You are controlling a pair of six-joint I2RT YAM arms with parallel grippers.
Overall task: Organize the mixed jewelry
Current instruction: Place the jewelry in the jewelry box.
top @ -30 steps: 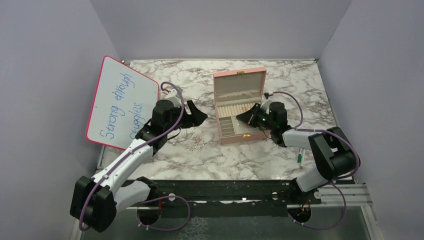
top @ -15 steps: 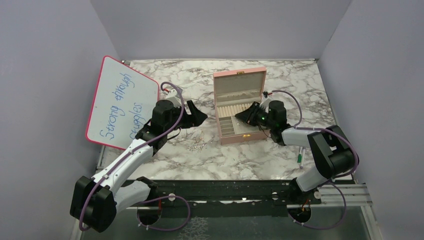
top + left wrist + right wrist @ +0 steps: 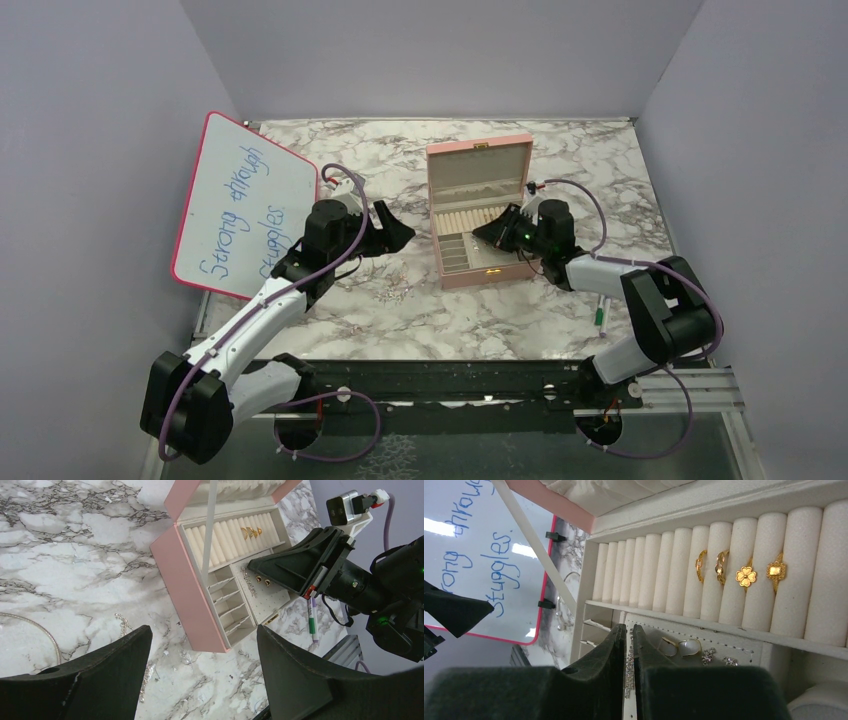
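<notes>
Table [image 3: 400, 322] of marble print fills the middle of the top view. Board [image 3: 245, 205] at the left reads "Strong through struggles." Box [image 3: 490, 278], pink, sits open at centre with its lid up.

Left gripper [image 3: 396, 227] hangs just left of the box, jaws spread wide, grasping nothing. Right gripper [image 3: 629, 629] is low over the box's earring pad, its fingers only a slit apart. A crystal strand [image 3: 629, 667] shows in that slit, and I cannot tell whether it is pinched or lies loose on the pad.

Pen [image 3: 601, 312] lies at the right, beside the right arm; no lettering on it is legible.

Hoop [image 3: 31, 623] and a short chain [image 3: 121, 621] lie on the marble at the lower left of the left wrist view, outside the box. Four gold rings [image 3: 746, 576] sit in the rolls at the upper right of the right wrist view, with small earrings [image 3: 679, 647] on the pad below them.

The step in hand looks like seating the strand on the pad. Done well, the tips stay low until it lies flat, then open and rise straight up. That way nothing snags or drags the neighbouring earrings. The pieces outside the box would suit the left arm.
</notes>
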